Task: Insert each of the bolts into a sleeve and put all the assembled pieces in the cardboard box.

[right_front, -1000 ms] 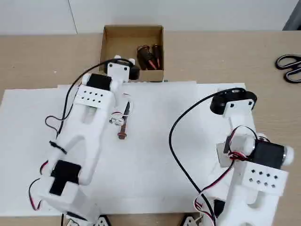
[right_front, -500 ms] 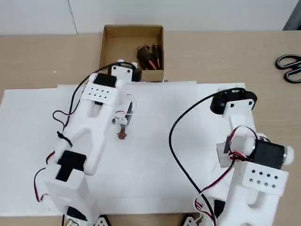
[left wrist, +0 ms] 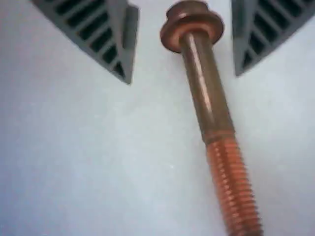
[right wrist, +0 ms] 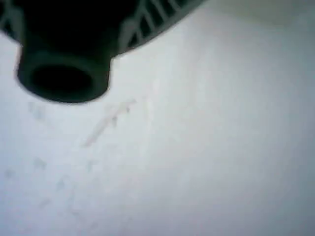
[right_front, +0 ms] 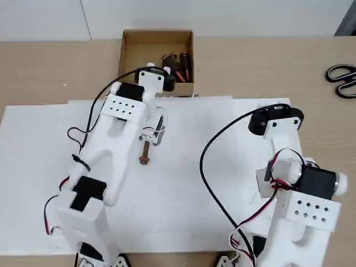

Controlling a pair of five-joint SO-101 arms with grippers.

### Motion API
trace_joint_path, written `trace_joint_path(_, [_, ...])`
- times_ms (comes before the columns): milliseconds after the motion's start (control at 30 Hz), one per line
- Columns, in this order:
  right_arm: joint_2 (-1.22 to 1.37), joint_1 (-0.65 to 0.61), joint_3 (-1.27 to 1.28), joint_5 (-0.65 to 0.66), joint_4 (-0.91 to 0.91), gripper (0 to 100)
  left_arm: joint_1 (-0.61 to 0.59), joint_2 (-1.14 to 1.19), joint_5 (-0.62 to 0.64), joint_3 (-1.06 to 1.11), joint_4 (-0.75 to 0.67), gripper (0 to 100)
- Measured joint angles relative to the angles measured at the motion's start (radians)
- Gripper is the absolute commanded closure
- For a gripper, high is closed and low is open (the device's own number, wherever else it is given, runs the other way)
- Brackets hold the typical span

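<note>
Nearest the bases, the right arm sits folded over the right part of the white sheet (right_front: 194, 189). Its wrist view shows the right gripper (right wrist: 98, 29) closed around a black sleeve (right wrist: 64, 73). The sleeve's hollow end faces the camera and it hangs just above the sheet, with one ribbed finger (right wrist: 147, 17) pressed along its side. Farther in and toward the left arm, a copper-coloured bolt (right_front: 145, 151) lies flat on the sheet, its flanged head at the near end and its threaded shank running away under the left gripper (right_front: 154, 132). In the left wrist view that gripper (left wrist: 182, 73) is spread wide, and its two grey ribbed fingers (left wrist: 98, 34) stand on either side of the bolt (left wrist: 209, 103) near its head. Bare sheet shows between each finger and the metal, so neither touches it. Beyond the far edge of the sheet, on the wooden table (right_front: 250, 61), stands the cardboard box (right_front: 139, 55), with the left arm's wrist just in front of its near wall. Inside it, against the near right corner, lie a few assembled pieces (right_front: 177, 65), dark sleeves with reddish bolts in them. A pair of scissors (right_front: 342, 78) rests far off at the table's right edge
</note>
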Motion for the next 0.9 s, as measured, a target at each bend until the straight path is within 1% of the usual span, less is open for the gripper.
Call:
trace_joint_path(267, [0.000, 0.000, 0.000, 0.000, 0.000, 99.5, 0.000, 0.064, 0.000, 0.000, 0.005, 87])
trace_joint_path(367, [0.000, 0.000, 0.000, 0.000, 0.000, 99.5, 0.000, 0.078, -0.003, 0.000, 0.005, 90])
trace_joint_path(500, [0.000, 0.000, 0.000, 0.000, 0.000, 99.5, -0.028, 0.130, 0.002, 0.000, 0.005, 92])
trace_joint_path(700, [0.000, 0.000, 0.000, 0.000, 0.000, 99.5, -0.055, 0.190, -0.005, -0.026, 0.006, 93])
trace_joint_path(833, [0.000, 0.000, 0.000, 0.000, 0.000, 99.5, -0.055, 0.201, -0.005, -0.032, 0.006, 100])
trace_joint_path(900, [0.000, 0.000, 0.000, 0.000, 0.000, 99.5, -0.054, 0.203, -0.005, -0.032, 0.006, 99])
